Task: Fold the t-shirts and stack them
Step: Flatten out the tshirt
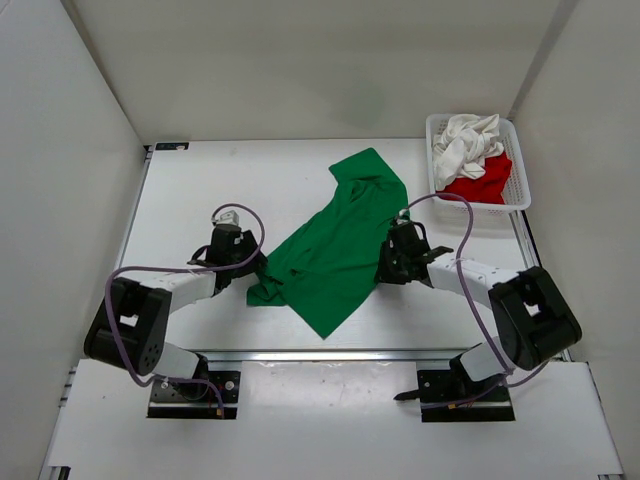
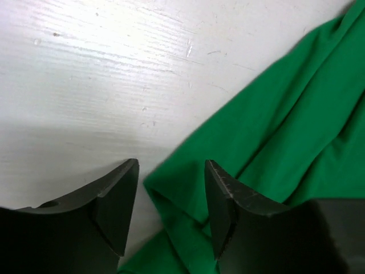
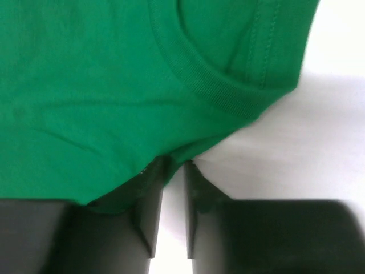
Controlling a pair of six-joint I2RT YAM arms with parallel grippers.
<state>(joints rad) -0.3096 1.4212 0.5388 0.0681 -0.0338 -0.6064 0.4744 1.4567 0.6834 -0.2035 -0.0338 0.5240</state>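
Evidently both arms reach low and inward toward the green t-shirt (image 1: 335,255), soft creased knit spread diagonally on the white bench (image 1: 220,180): left claw (image 2: 171,168), fingers apart, straddles its lower-left corner; right claw (image 3: 175,165), narrowly apart, noses its right hem near the ribbed collar (image 3: 217,85)

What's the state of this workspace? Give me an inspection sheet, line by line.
Surface: white table, lightly scuffed.
Job's things: green shirt lying crumpled and unfolded mid-table; white shirt and red shirt bunched in the basket at the far right corner.
Clutter: nothing seen.
Grippers: left fingers apart around the green shirt's left edge; right fingers nearly together at its edge near the collar, grip unclear.
Cables: purple cables loop over both arms.
Surroundings: plain white walls on three sides.
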